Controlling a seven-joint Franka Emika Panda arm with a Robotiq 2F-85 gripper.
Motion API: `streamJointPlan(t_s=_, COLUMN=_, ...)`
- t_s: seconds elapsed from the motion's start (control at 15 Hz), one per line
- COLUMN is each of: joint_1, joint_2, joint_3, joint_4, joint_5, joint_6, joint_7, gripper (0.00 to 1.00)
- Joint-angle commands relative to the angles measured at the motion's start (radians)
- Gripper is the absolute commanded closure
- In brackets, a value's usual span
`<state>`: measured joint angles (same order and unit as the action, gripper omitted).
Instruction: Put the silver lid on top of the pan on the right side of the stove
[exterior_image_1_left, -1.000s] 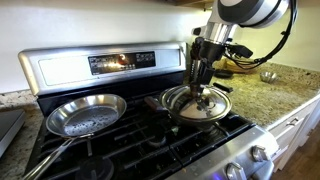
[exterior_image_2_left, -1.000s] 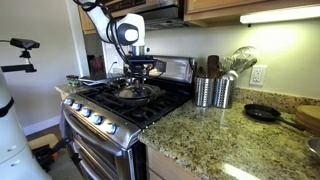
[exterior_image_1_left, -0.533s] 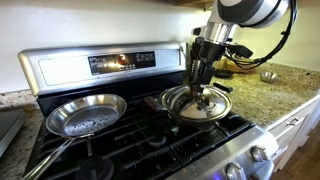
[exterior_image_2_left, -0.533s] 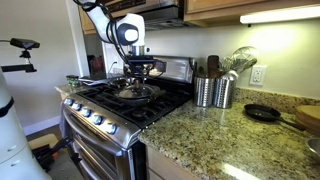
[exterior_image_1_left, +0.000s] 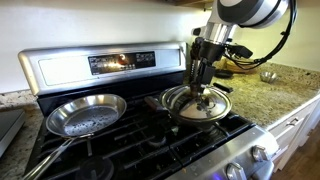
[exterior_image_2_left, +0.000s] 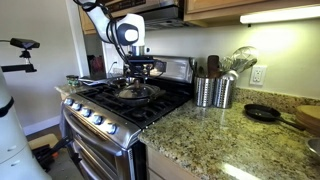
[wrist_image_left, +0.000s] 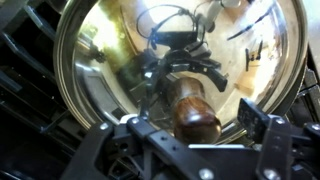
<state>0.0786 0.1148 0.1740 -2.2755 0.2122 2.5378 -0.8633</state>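
The silver lid (exterior_image_1_left: 197, 104) lies flat over the right front burner of the stove (exterior_image_1_left: 70, 68), on a dark pan whose rim (exterior_image_1_left: 168, 101) just shows beneath it. My gripper (exterior_image_1_left: 203, 88) points straight down over the lid's centre. In the wrist view the brown knob (wrist_image_left: 194, 108) stands between my fingers (wrist_image_left: 192, 125), with gaps on both sides; the jaws look open around it. The lid (exterior_image_2_left: 134, 92) and gripper (exterior_image_2_left: 137, 78) also show in both exterior views.
A shiny silver frying pan (exterior_image_1_left: 85, 113) sits on the left burner. A small metal bowl (exterior_image_1_left: 268, 76) is on the granite counter. Two metal utensil holders (exterior_image_2_left: 212, 92) and a small black pan (exterior_image_2_left: 262, 112) stand on the counter beside the stove.
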Motion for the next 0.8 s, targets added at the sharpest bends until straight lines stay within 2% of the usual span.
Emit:
streamJointPlan(t_s=0.0, joint_1=-0.005, joint_2=0.005, joint_3=0.004, joint_4=0.015, joint_5=0.018, joint_6=-0.008, joint_7=-0.036, gripper=0.00)
streamJointPlan(t_s=0.6, joint_1=-0.011, joint_2=0.064, joint_3=0.020, joint_4=0.065, joint_5=0.075, joint_6=-0.001, joint_7=-0.105, gripper=0.00)
streamJointPlan(t_s=0.67, joint_1=-0.009, joint_2=0.066, joint_3=0.022, joint_4=0.069, joint_5=0.066, joint_6=-0.007, joint_7=-0.093, gripper=0.25)
streamJointPlan(t_s=0.73, joint_1=-0.009, joint_2=0.069, joint_3=0.025, joint_4=0.070, joint_5=0.063, joint_6=-0.009, joint_7=-0.089, gripper=0.26)
